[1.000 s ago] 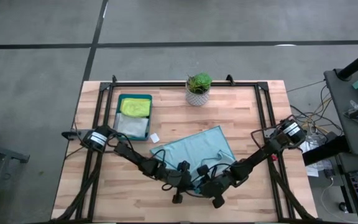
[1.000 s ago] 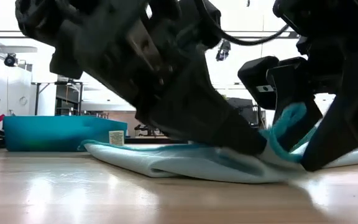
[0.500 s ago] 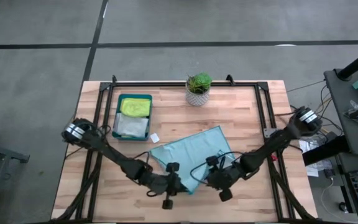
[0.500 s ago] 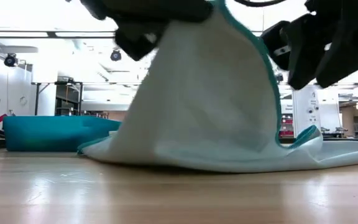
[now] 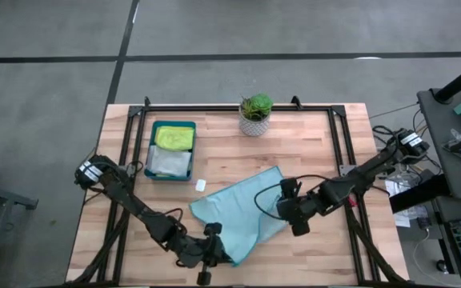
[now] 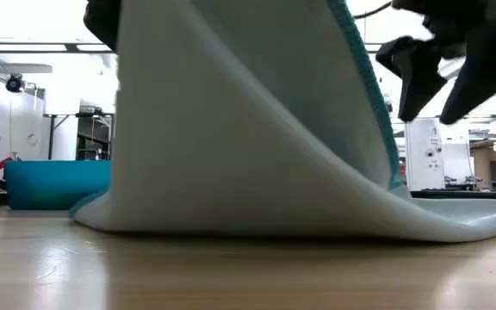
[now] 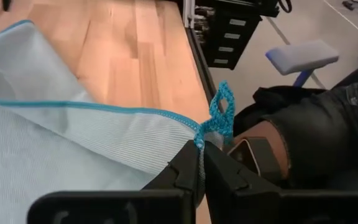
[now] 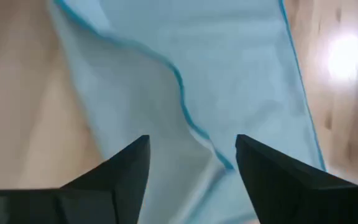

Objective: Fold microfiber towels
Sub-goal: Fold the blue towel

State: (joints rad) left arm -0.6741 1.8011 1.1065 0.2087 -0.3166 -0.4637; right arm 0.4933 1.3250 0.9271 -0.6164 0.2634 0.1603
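Fingers of left gripper (image 7: 201, 163) pinching teal towel (image 5: 242, 210) corner, right gripper (image 8: 191, 162) spread above it, tray (image 5: 152, 128) and potted plant (image 5: 255, 113) well apart.

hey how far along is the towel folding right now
Early. Done: a lime green towel and a pale one lie in the teal tray; whether they are folded is unclear. In hand: the left end effector is shut on a corner of the light teal towel, lifting it off the table; the right end effector hovers open above it. Left: no fold is laid yet.
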